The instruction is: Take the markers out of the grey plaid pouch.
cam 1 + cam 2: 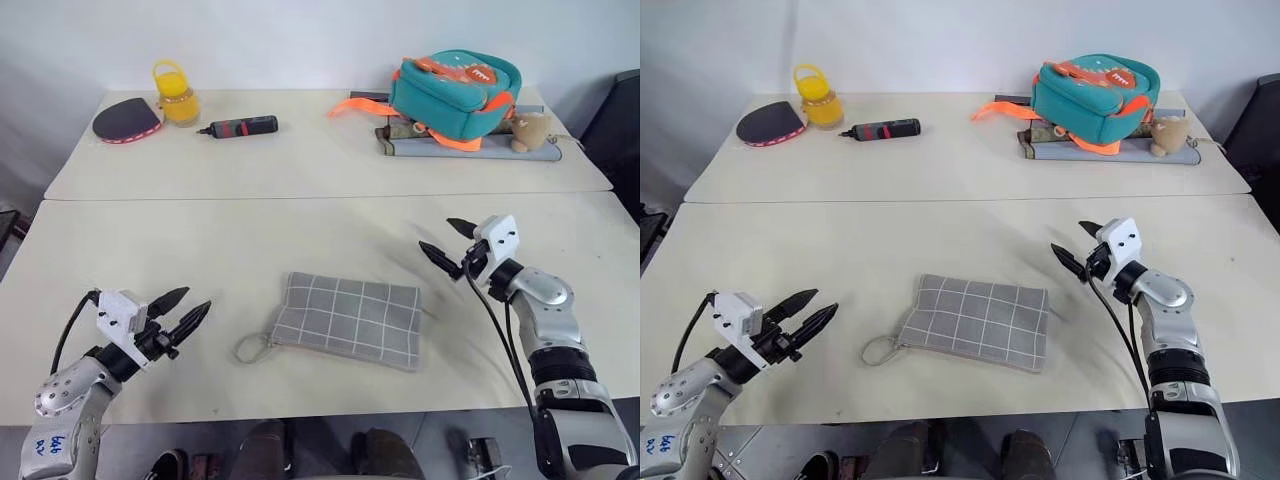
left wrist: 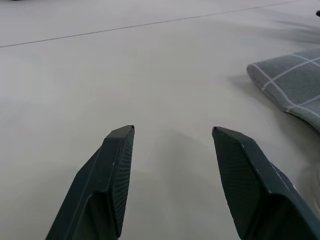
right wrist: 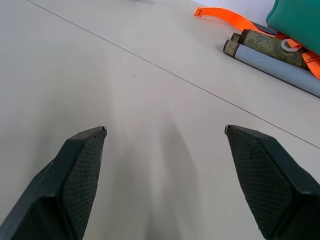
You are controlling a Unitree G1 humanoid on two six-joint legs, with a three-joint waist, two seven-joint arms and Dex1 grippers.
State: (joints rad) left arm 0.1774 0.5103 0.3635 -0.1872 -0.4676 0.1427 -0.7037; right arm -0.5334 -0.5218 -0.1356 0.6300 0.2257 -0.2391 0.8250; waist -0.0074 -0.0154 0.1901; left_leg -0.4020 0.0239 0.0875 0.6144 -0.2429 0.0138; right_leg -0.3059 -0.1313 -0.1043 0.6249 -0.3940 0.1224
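Observation:
The grey plaid pouch [image 1: 348, 320] lies flat on the near table, its cord loop [image 1: 253, 347] trailing toward my left side; a corner of the pouch [image 2: 292, 87] shows in the left wrist view. No markers are in view. My left gripper [image 1: 188, 310] hovers open to the left of the pouch, pointing toward it, with nothing between its fingers. My right gripper [image 1: 448, 240] stands open above the table, up and to the right of the pouch, also with nothing held.
On the far table: a teal backpack [image 1: 455, 95] with orange straps on rolled grey mats [image 3: 280, 62], a small plush toy [image 1: 530, 130], a thick black-and-red tool [image 1: 240, 127], a yellow container [image 1: 175, 95] and a dark paddle [image 1: 127, 121]. A seam [image 1: 300, 197] divides the tables.

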